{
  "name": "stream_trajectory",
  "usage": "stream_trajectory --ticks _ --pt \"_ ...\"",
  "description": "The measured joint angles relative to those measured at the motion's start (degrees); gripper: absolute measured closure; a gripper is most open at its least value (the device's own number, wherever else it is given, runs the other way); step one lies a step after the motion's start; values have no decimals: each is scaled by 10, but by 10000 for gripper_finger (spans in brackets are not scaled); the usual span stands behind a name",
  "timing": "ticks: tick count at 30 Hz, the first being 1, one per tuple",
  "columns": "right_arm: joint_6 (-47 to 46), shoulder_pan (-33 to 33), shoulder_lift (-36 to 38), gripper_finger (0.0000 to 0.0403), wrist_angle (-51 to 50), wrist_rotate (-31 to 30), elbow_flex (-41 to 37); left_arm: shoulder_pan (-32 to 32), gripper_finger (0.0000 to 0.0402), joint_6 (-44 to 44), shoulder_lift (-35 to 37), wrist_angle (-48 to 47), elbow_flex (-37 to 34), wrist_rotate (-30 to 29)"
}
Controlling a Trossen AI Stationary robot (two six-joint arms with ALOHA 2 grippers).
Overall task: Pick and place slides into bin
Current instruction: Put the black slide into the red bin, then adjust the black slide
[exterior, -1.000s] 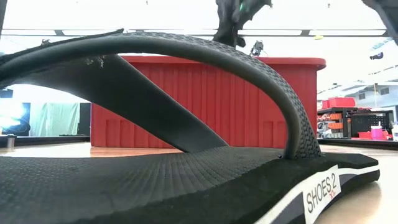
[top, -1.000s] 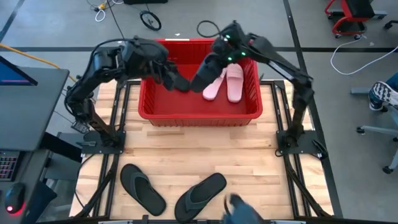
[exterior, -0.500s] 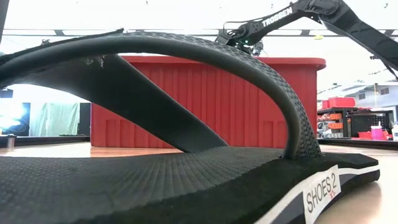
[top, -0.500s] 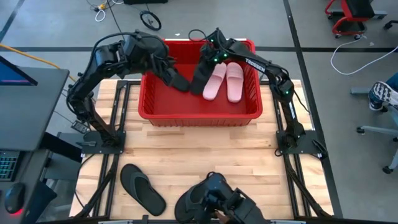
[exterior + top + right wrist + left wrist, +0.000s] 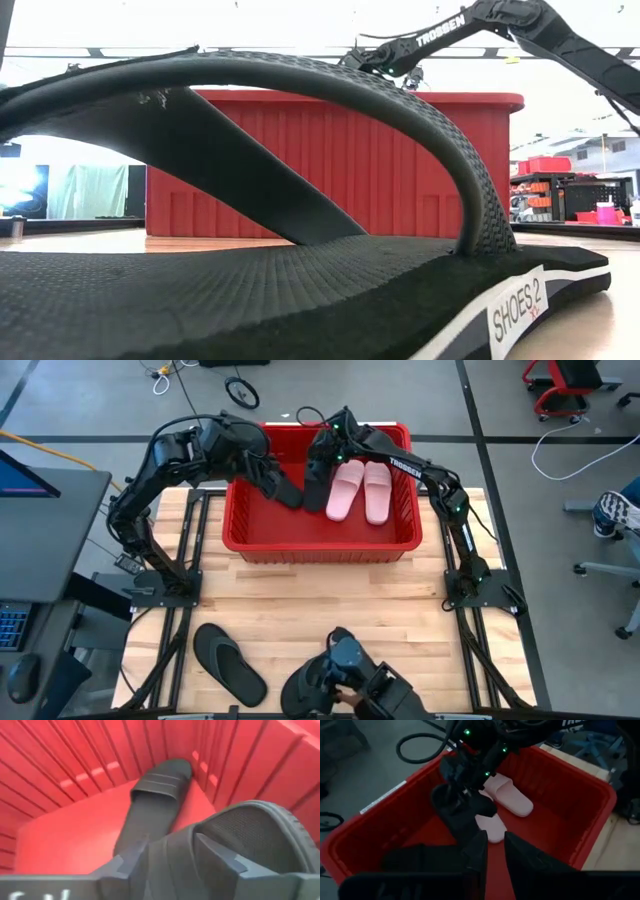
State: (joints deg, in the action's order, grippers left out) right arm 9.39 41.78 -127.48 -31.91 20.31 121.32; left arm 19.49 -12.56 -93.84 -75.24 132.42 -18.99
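The red bin (image 5: 320,542) stands at the table's far middle. Two pink slides (image 5: 362,490) lie flat in its right half. A black slide (image 5: 464,817) stands steeply on end beside them, under my right gripper (image 5: 170,845), whose open fingers straddle its strap. A second black slide (image 5: 155,800) lies flat on the bin floor by a corner. My left gripper (image 5: 495,842) hovers high above the bin's left half, open by a narrow gap with only red floor showing through. Two black flip-flops (image 5: 230,660) (image 5: 305,685) lie on the near table. My right gripper comes from above with one finger on each side of the black slide's wide strap (image 5: 170,857). Whether the fingers (image 5: 125,865) still touch the strap, I cannot tell. The slide stands steeply below them, its lower end down by a pink slide (image 5: 490,826).
A person (image 5: 350,675) leans over the table's near edge, a hand on the right flip-flop. In the low view that flip-flop (image 5: 300,290) fills the foreground in front of the bin (image 5: 400,170). Bare wood lies between the bin and the flip-flops.
My right arm has reached down toward the bin's far middle, carrying the black slide with it beside the pink slides. A person has moved in over the right flip-flop at the near edge. My left gripper has stayed almost still above the bin.
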Motion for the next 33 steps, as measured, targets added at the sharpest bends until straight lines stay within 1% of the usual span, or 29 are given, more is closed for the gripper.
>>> stream_trajectory --ticks 3,6,11,14,16,20,24,28,31,33 --pt "10 1 0 218 -1 -33 0 -1 331 -19 0 0 0 0" --pt "14 1 2 209 1 -63 0 -1 329 -43 0 0 0 0" --pt "18 1 15 211 6 -66 0 1 332 -54 -1 0 0 0" --pt "15 0 36 218 0 -56 0 7 337 -92 -7 -1 0 0" --pt "7 -2 57 224 -24 -44 0 10 340 -114 -16 -6 0 0" --pt "-19 -10 114 236 -106 2 0 16 346 -125 -50 -22 -1 0" --pt "-45 -25 175 243 -214 44 0 32 352 -142 -102 -30 -1 19" --pt "-36 -48 236 247 -291 46 0 51 361 -136 -163 -28 -1 26" --pt "-19 -69 276 248 -325 40 0 72 380 -133 -211 -30 -1 28" --pt "-13 -81 301 249 -335 39 0 90 394 -110 -244 -31 -1 27"
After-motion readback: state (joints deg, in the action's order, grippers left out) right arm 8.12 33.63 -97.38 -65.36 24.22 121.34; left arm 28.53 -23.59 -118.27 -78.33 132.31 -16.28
